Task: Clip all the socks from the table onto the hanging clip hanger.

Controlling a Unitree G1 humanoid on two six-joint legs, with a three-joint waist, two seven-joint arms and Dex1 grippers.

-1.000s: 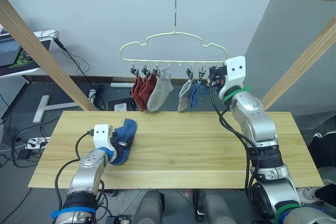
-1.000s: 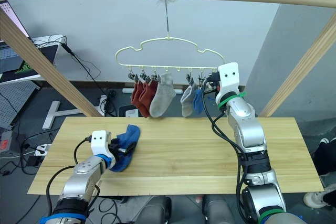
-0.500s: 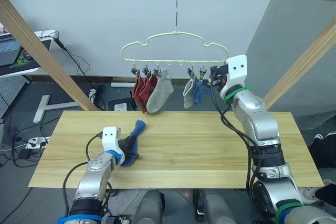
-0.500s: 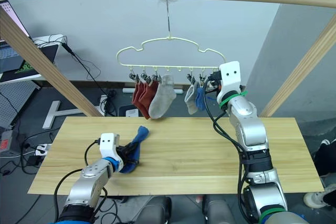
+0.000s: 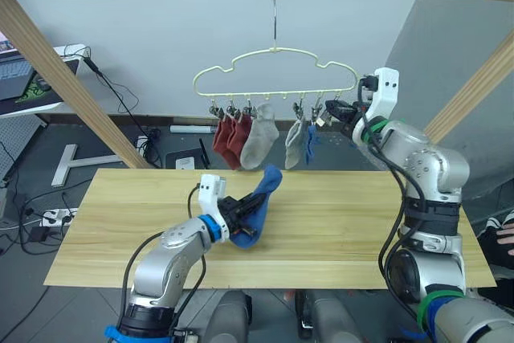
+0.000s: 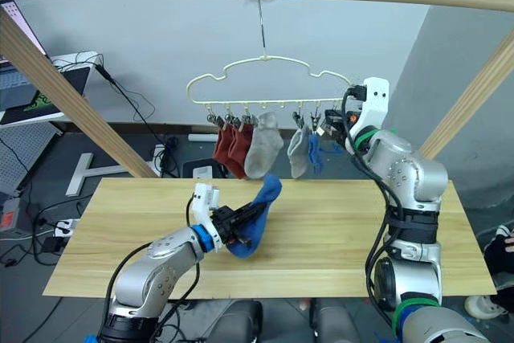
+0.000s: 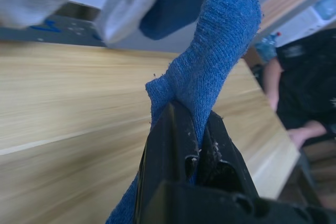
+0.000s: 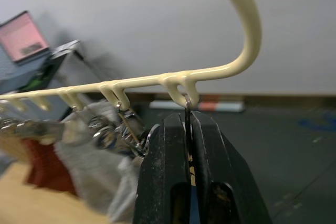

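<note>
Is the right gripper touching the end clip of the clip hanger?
Touching. In the right wrist view the right gripper is shut on the end clip hanging from the clip hanger, its wire pinched between the fingers.

Six socks (image 5: 259,198), one clip hanger (image 5: 273,71)

Head cameras: two eyes, side by side, up high, looking forward and down. Both see same things from a little way off: whole table (image 5: 337,222) from near edge to far edge, clip hanger (image 5: 275,74) above far edge, both arms.

Left wrist camera: very close, looking along left gripper (image 7: 195,145) and blue sock (image 7: 210,77), out over tabletop toward one edge.

Right wrist camera: very close, looking along right gripper (image 8: 188,129) at hanger's end loop. Shares hanger and hung socks (image 6: 261,144) with head views.
</note>
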